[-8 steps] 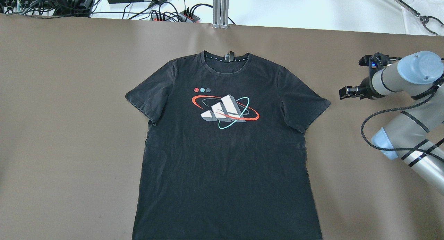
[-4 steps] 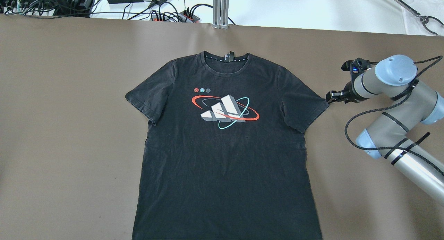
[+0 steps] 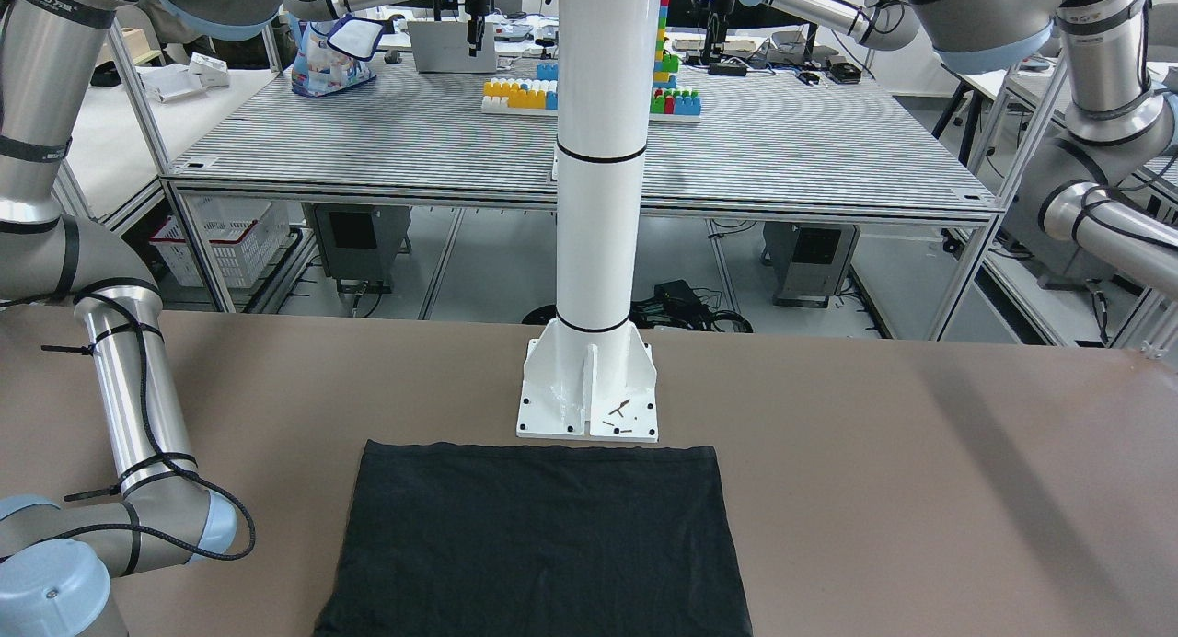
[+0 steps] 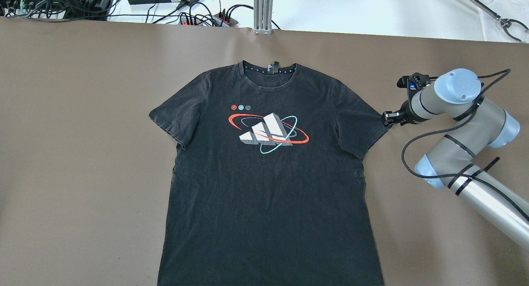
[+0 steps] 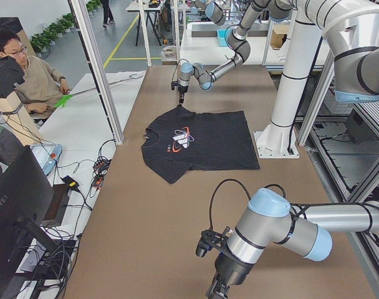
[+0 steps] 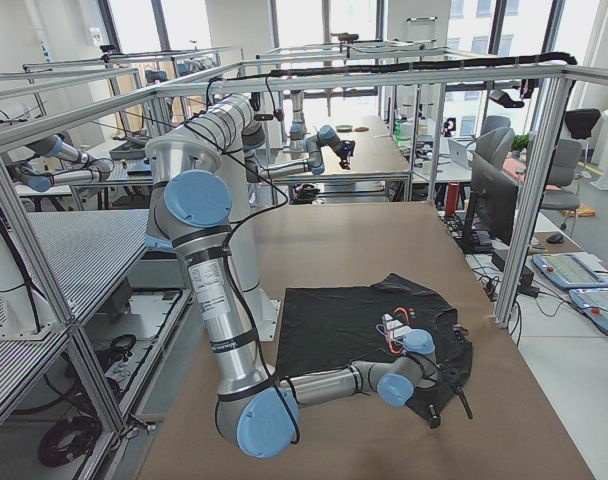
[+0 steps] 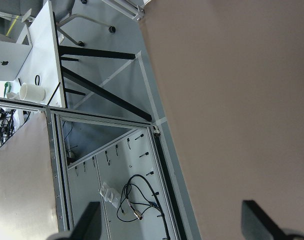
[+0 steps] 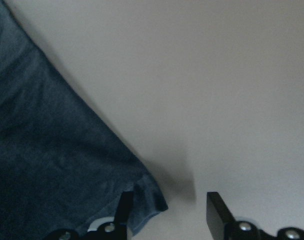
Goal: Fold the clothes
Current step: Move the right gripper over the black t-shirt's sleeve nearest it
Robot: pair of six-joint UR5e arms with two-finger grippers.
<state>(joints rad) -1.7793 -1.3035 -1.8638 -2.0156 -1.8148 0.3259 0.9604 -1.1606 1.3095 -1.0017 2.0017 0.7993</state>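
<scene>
Overhead exterior — the T-shirt (image 4: pixel 268 195) lies flat on the surface (image 4: pixel 82 133), spread for folding. My right gripper (image 4: pixel 386 117) sits open astride its sleeve corner (image 8: pixel 148 199) to pinch it; my left gripper (image 7: pixel 171 205), well apart, is open.

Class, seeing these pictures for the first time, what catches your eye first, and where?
A black T-shirt lies flat mid-table, its red, white and teal logo on the chest. The right gripper sits open at one sleeve tip; a white pillar stands by the hem.
</scene>
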